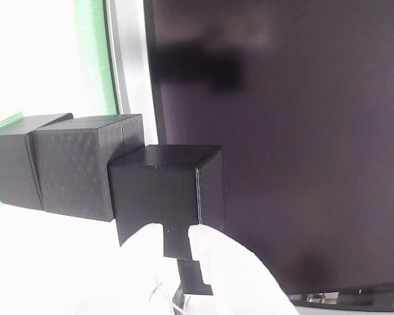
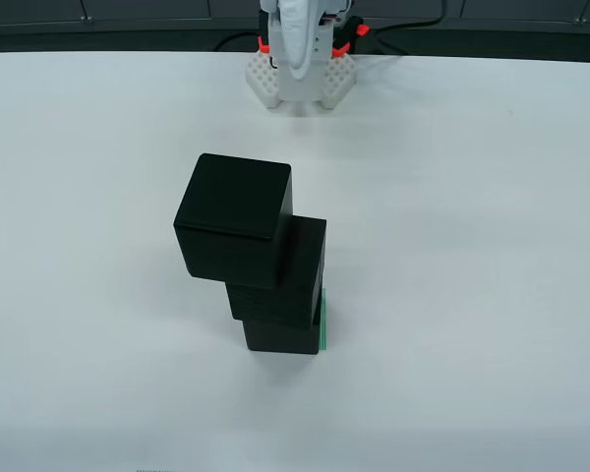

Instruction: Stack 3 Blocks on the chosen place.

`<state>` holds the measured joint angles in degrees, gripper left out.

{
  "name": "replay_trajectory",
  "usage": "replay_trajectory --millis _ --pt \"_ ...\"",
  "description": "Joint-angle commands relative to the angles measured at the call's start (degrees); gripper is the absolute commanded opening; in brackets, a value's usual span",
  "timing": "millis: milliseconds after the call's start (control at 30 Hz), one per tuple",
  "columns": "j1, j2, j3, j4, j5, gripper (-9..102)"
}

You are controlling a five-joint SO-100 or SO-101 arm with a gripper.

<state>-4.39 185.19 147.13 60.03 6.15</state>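
Three blocks (image 2: 265, 261) stand stacked on the striped patch (image 2: 323, 320); the top block (image 2: 234, 218) overhangs (risky); gripper (image 1: 184, 239) looks released; grip uncertain; withdraw straight, without brushing.

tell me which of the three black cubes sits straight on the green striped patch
The bottom cube of the stack: green stripes peek out beside it. The middle cube and top cube rest on cubes.

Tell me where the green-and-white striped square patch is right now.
In the view from above, the green-and-white striped patch lies at table centre under the bottom matte black cube of the three-cube stack, peeking out at its right edge.
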Motion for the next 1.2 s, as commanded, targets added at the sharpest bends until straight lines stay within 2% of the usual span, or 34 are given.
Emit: replay_trajectory --millis 0,133,367,700,1167 --pt "-0.7 3.4 5.4 -4.2 0.8 0" --pt "-0.3 7.8 16.4 -8.9 0.8 0" --pt "-0.9 11.9 24.9 -5.8 0.8 0" --pt "-0.5 11.9 31.9 -8.9 0.4 0" --pt "0.0 11.9 32.2 -9.2 0.6 0"
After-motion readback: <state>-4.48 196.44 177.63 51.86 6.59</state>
